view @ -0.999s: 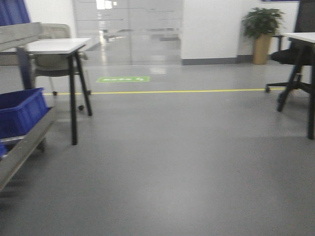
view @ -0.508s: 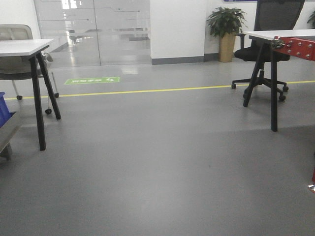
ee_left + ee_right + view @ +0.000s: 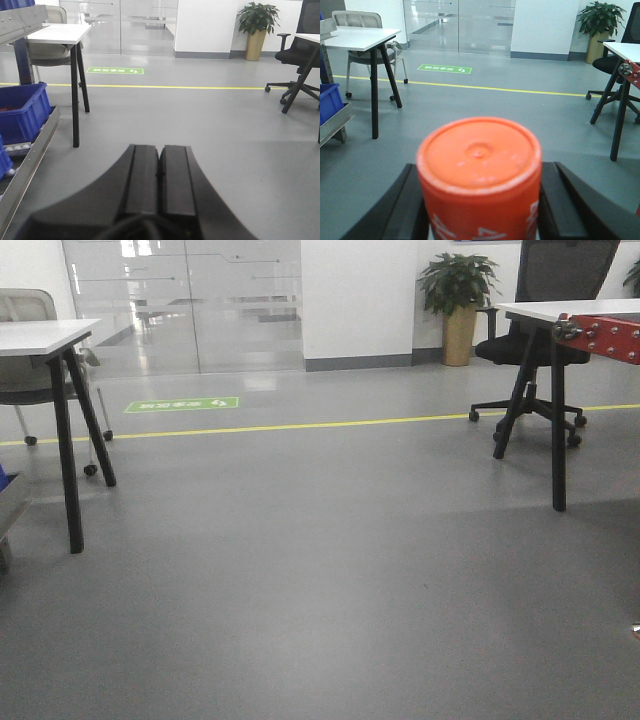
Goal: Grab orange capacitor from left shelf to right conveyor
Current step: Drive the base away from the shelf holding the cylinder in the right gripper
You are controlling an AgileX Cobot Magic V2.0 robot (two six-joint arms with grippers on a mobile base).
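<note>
Grey office floor (image 3: 320, 570) ahead; my right gripper (image 3: 482, 210) clamps the orange capacitor (image 3: 480, 160) (bottom centre), left gripper (image 3: 159, 172) pinched shut, empty. Swinging toward the conveyor (image 3: 605, 337) at right edge could shake it loose

The orange capacitor (image 3: 480, 175), white-printed, stands upright between the right gripper's (image 3: 482, 205) fingers. The steel left shelf (image 3: 27, 162) and red-edged right conveyor (image 3: 605, 337) stand well apart.

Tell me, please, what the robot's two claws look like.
The left claw is matte black: two flat, rectangular fingers with lengthwise ridges, flaring into a broad black base. The right claw shows the same matte black, sloping fingers. No markings show.
</note>
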